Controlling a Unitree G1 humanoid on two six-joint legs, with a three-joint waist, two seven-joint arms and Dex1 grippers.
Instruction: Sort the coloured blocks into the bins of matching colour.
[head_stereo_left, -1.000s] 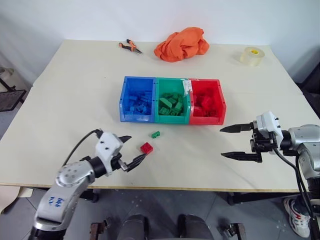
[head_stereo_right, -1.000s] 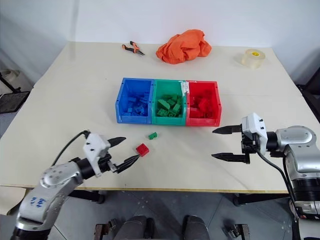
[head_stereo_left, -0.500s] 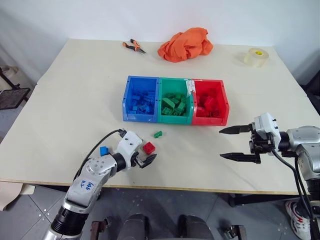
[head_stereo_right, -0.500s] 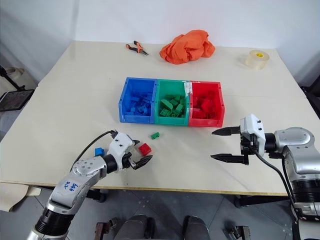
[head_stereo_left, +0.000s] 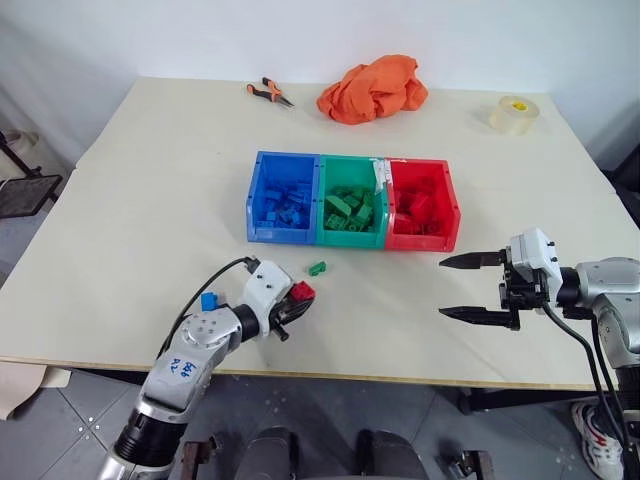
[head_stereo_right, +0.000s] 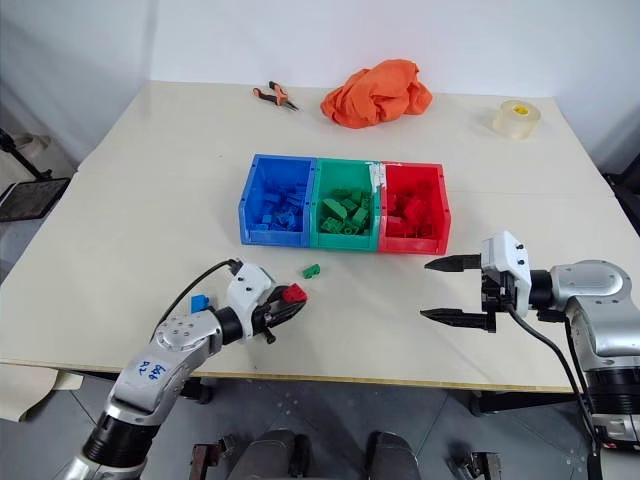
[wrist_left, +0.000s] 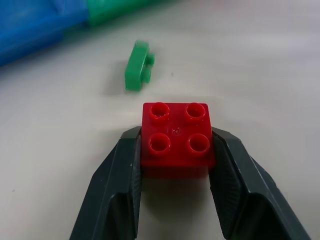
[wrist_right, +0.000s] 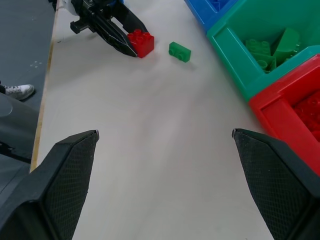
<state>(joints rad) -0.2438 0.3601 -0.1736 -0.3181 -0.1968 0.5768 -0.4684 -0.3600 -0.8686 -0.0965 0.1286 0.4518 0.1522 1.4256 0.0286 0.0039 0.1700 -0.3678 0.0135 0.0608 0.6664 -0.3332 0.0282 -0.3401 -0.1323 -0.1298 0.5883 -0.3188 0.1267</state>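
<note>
The left gripper (wrist_left: 176, 150) is closed on a red block (wrist_left: 176, 134), a 4-stud brick, with 1 black finger pressed against each side of it; the block is at about table level near the front edge of the table (head_stereo_left: 150, 200). Whether the block is lifted clear of the surface cannot be determined. A small green block (head_stereo_left: 317, 268) lies loose on the table just beyond the held red block, between it and the bins, touching neither. A blue block (head_stereo_left: 209, 301) lies on the table beside the left arm, on its outer side. The 3 joined bins stand in a row mid-table: the blue bin (head_stereo_left: 252, 205) on the left, the green bin (head_stereo_left: 322, 216) in the centre, the red bin (head_stereo_left: 452, 215) on the right, each already holding bricks of its own colour. The right gripper (head_stereo_left: 472, 287) hangs over the table's right front area, well apart from the bins and from all loose blocks, its 2 fingers spread wide and empty, pointing toward the left. At the far side of the table lie an orange cloth (head_stereo_left: 371, 88), pliers (head_stereo_left: 266, 92) to its left, and a roll of tape (head_stereo_left: 512, 114) near the far right corner.
</note>
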